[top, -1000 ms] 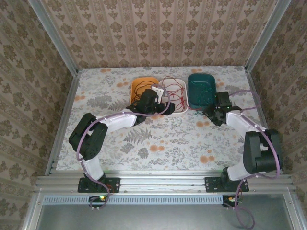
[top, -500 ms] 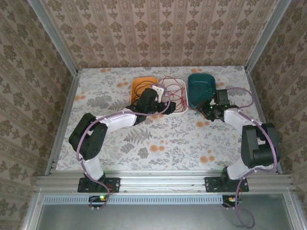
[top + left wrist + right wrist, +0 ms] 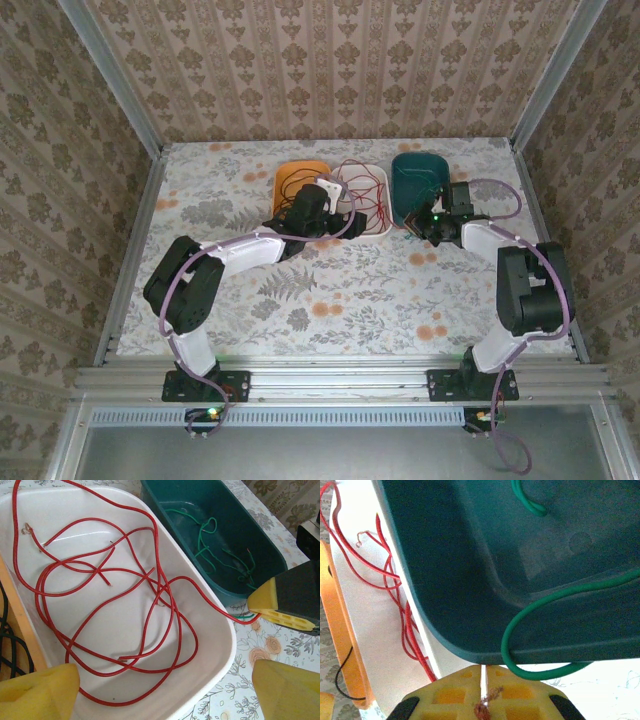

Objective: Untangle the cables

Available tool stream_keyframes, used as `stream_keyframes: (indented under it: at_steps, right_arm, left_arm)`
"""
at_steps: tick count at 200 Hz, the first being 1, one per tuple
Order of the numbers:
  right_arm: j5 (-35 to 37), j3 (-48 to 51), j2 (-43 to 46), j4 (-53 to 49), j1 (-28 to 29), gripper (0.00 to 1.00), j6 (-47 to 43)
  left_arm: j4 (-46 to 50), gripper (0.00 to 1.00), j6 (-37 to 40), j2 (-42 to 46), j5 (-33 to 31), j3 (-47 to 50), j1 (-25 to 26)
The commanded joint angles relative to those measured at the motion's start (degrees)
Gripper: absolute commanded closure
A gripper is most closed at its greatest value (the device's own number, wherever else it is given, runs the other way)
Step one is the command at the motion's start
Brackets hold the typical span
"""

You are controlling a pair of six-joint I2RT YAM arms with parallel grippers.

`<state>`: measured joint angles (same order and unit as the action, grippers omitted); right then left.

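back wall (image 3: 340,70): beige wallpaper, brown damask motifs in vertical stripes
left wall (image 3: 50,180): same wallpaper, slants in toward the table
right wall (image 3: 600,170): same wallpaper, same slant
corner posts (image 3: 110,75): bare aluminium profile, one at each back corner, running up and outward
table top (image 3: 340,300): pale cloth printed with grey leaves and orange flowers, reaching the walls on three sides
near rail (image 3: 340,380): aluminium profile across the table's front edge
front panel (image 3: 340,450): flat dull grey sheet, metal-framed
light: soft, even, faint shadows only
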<state>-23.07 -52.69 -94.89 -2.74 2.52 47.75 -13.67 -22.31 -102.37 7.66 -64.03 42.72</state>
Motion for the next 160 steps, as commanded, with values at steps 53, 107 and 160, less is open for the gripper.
stream_keyframes:
  at_steps: [53,107,160]
  right_arm:
    - [0.0,-1.4,5.4,-3.4,1.3,0.98,-1.1]
    - [0.3,-7.4,2.4,-6.6,2.8,0.99,-3.3]
    - [2.2,-14.3,-2.7,-11.3,6.6,0.99,-7.1]
  left_arm:
    - [-2.2,0.1,-1.3,0.4,-0.1,-0.4,0.1]
    - [-3.3,0.1,-2.3,0.6,0.1,-0.3,-0.5]
    - [-4.4,0.1,-3.1,1.8,-0.5,1.0,-1.1]
